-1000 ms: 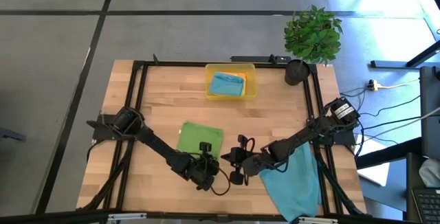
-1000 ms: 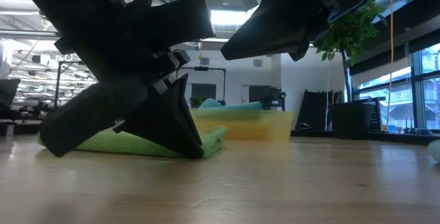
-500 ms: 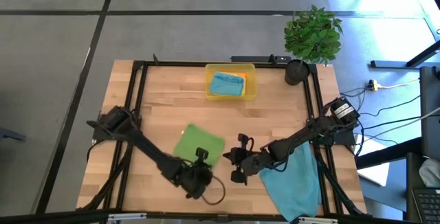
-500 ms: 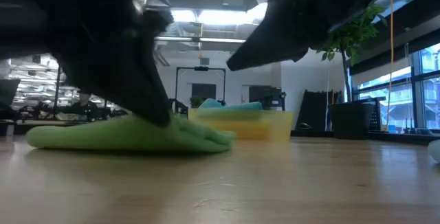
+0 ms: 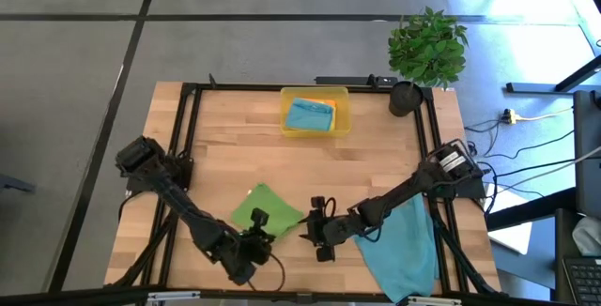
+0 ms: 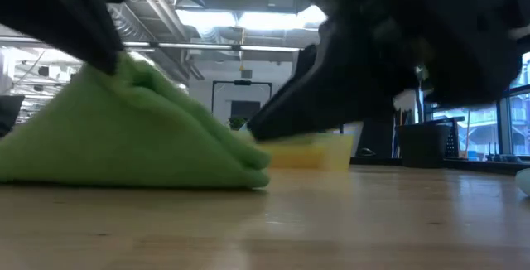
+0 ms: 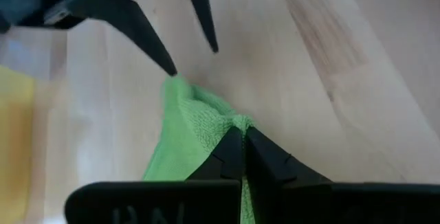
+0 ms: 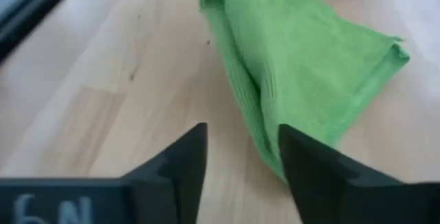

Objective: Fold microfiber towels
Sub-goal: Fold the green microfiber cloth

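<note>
Green towel [image 5: 266, 206] mid-fold: left gripper [image 7: 242, 148] is clamped on its corner, lifting; right gripper [image 8: 240, 157] stands apart alongside. Next: carry the corner across.

Even bright light; low view foreground blurred, ceiling lights glaring.

Green towel [image 5: 263, 207] folded, skewed diamond-like, near worktop's 6 o'clock edge; one corner pulled up into a peak, rest flat. 1 teal-blue towel [image 5: 404, 245] spread loose at 4 o'clock, hanging over the edge. At 12 o'clock, another teal-blue towel [image 5: 310, 115] folded atop orange [image 5: 329, 105].
</note>
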